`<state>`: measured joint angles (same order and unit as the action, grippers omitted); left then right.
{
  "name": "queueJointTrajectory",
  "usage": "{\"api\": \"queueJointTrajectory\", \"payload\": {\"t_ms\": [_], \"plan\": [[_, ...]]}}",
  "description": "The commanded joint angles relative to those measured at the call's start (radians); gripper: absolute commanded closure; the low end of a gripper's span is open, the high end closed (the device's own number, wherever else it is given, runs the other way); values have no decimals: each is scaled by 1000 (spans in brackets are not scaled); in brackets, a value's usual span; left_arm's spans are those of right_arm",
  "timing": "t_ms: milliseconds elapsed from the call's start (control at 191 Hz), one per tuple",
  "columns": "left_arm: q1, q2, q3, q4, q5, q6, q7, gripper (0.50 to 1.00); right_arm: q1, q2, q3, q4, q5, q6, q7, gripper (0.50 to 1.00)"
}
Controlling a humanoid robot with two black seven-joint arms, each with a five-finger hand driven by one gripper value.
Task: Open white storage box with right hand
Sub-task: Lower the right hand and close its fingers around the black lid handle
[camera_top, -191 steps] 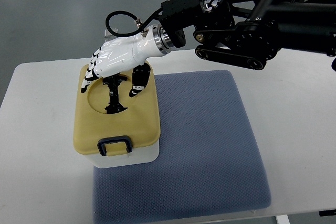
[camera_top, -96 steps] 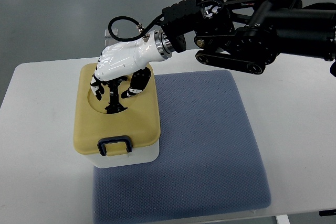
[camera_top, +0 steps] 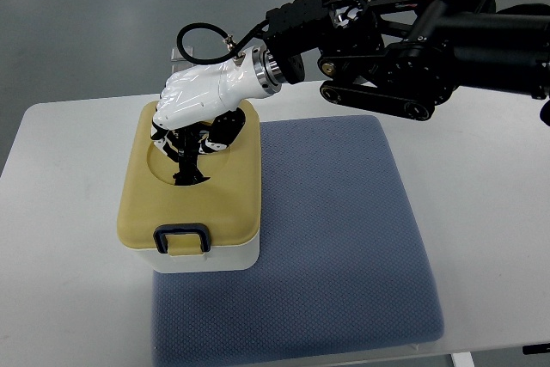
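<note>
right hand (camera_top: pixel 196 99): glossy white shell, black finger joints | silver wrist ring; black arm, looped cable

white storage box (camera_top: pixel 206 257), yellow lid (camera_top: pixel 222 199), black latch (camera_top: pixel 180 239)

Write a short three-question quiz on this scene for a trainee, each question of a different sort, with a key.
1. True or false: the right hand is over the yellow lid of the storage box.
2. Which colour is the mat beside the box? A. red B. blue-grey C. green
3. Fill in: the black latch sits on the lid's edge ____ the camera.

Key: 1 true, its fingers curl down onto the black handle in the lid's round recess. 2 B. 3 nearest.
</note>
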<state>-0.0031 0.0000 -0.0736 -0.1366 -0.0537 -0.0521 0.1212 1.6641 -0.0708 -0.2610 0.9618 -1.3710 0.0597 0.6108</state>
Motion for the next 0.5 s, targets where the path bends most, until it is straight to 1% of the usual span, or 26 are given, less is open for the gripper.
{"api": "queueJointTrajectory", "payload": {"t_ms": [0,214,497], "plan": [[0,0,0,0,0,0,0,500,0,-3,2,0,3,0,0,1000],[0,0,0,0,0,0,0,500,3,-6,5,0,16,-1,0,1000],[0,0,0,0,0,0,0,500,8,-15,71,-12,20,2,0,1000]]}}
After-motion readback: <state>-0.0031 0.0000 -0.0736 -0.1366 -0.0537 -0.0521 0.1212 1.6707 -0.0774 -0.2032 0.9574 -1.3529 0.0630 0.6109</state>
